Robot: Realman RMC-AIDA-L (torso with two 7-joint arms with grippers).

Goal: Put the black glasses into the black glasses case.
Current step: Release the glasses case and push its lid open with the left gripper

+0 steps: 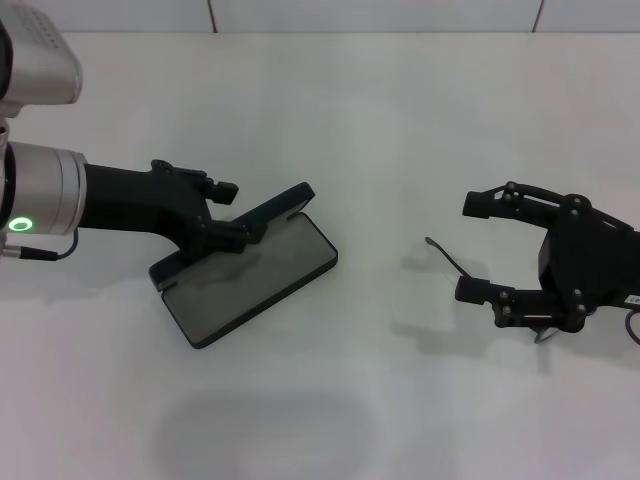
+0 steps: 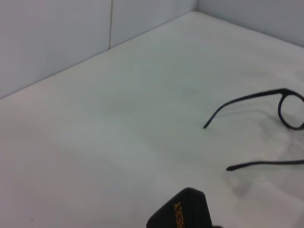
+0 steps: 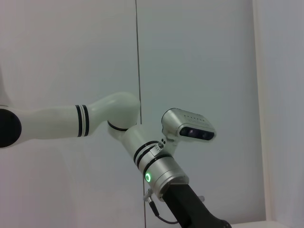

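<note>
While the left gripper (image 1: 232,215) is half open at the raised lid of the one open case (image 1: 250,275), the right gripper (image 1: 478,247) is hovering with its jaws spread wide over the one pair of glasses (image 2: 280,114) lying on the white bench (image 1: 380,120), well apart from the case. They look light, thin and fragile; the frame's bridge seems the safest hold.

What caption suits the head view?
Left gripper is half open at the open black glasses case; open right gripper hovers over the black glasses.

Left gripper (image 1: 215,212) half open — right gripper (image 1: 478,247) spread wide.
</note>
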